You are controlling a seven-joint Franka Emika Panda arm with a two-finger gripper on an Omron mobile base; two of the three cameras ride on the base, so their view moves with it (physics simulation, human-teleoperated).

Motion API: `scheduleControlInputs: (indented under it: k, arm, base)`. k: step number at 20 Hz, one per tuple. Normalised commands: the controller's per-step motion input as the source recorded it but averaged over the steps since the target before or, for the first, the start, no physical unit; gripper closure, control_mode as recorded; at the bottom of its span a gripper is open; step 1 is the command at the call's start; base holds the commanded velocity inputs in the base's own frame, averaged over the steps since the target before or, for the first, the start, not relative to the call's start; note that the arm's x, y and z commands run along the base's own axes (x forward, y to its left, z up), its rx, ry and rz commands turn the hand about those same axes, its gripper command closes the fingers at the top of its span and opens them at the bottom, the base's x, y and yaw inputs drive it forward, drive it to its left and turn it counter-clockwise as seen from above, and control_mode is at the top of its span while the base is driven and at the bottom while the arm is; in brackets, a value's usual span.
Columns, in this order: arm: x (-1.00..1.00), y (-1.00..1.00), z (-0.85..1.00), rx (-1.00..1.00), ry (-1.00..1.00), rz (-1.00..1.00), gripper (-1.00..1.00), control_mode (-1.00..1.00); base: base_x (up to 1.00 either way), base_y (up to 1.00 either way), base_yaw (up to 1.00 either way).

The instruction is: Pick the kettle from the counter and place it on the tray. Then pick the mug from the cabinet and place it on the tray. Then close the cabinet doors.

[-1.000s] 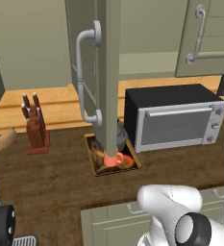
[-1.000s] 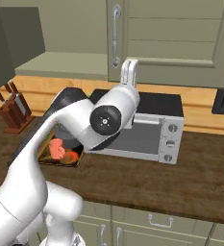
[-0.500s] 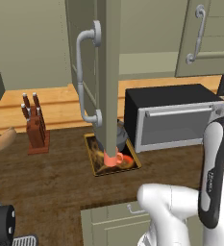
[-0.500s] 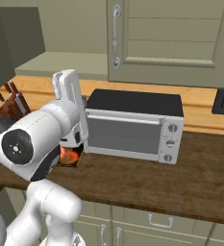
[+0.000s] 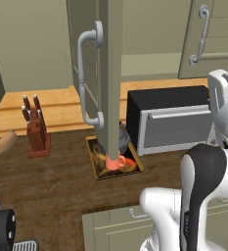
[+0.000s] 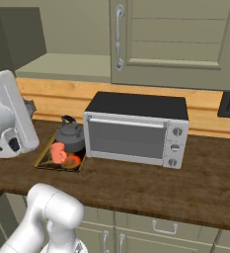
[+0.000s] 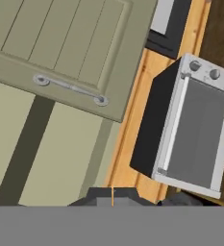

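The right base view is showing the kettle [image 6: 70, 137] and mug [image 6: 57, 152] sitting together on the tray [image 6: 43, 154], half hidden behind an open cabinet door [image 5: 110, 73] only in the left base view, while the gripper [image 7: 112, 196] is seemingly closed on nothing.

Franka arm: white links, dark joints, folded upward at the near side of the scene, hand raised high. Gripper [image 7: 112, 196]: two dark finger tips pressed together, jaws closed, nothing held between them.
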Motion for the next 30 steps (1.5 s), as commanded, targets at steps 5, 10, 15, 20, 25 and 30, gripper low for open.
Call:
scheduleControlInputs:
  k: [5,10,15,20,25,30]
  arm:
    - [-0.41,1.00,-0.02,-0.10,0.00,0.00,1.00,-1.00]
    - [-0.17,0.77,-0.16,-0.07,0.00,0.00,1.00,-1.00]
    - [0.00,0.12,-0.07,0.00,0.01,0.00,1.00,-1.00]
    - [0.00,0.65,-0.25,0.00,-0.02,0.00,1.00,-1.00]
    - [0.00,0.74,-0.13,0.00,-0.13,0.00,1.00,-1.00]
    - [0.00,0.75,-0.02,0.00,-0.12,0.00,1.00,-1.00]
  base:
    - [0.00,0.00,0.00]
    - [0.00,0.00,0.00]
    - [0.00,0.00,0.00]
    - [0.00,0.00,0.00]
    - [0.00,0.00,0.00]
    - [0.00,0.00,0.00]
